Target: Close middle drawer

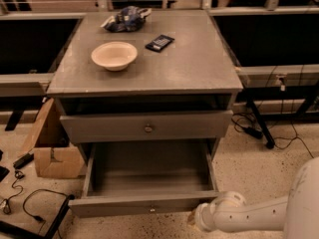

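Observation:
The middle drawer (144,204) of the grey cabinet stands pulled far out. Its deep plain grey box is empty, and its low front panel with a small knob (152,210) faces me near the bottom of the view. My gripper (195,219) is at the end of the white arm (249,215), which comes in from the bottom right. It sits at the right end of the drawer's front panel, close to or against it. The taller drawer front (148,127) above has its own knob and sits nearly flush.
On the cabinet top (199,68) are a cream bowl (114,55), a black calculator-like device (159,42) and a crumpled bag (125,19). A cardboard box (52,151) and cables (35,203) lie on the floor to the left. Cables and a table leg (259,126) are on the right.

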Robot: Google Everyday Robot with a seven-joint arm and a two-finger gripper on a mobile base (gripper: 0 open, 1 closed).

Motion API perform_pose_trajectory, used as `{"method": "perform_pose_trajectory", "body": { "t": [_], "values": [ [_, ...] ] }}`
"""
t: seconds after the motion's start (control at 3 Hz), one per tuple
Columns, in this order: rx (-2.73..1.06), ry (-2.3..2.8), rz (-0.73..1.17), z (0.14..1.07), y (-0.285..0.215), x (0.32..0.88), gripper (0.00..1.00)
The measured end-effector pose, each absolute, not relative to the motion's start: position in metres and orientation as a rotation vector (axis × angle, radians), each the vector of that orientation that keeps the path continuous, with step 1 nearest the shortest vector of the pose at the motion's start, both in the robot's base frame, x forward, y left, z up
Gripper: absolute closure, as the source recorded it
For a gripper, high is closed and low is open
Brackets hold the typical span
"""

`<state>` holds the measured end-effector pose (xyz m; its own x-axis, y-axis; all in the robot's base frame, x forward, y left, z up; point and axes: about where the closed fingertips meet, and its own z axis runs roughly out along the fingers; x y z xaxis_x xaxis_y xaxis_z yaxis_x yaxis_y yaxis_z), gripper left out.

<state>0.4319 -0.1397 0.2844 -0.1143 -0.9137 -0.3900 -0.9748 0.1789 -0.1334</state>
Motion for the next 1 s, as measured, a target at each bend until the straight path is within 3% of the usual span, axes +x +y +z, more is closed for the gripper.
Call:
{"method": "perform_pose_trajectory", "body": {
  "t": [1.0],
  "values": [
    [-1.818, 2.009, 0.138, 0.306, -0.113, 0.494, 1.0]
  ]
}}
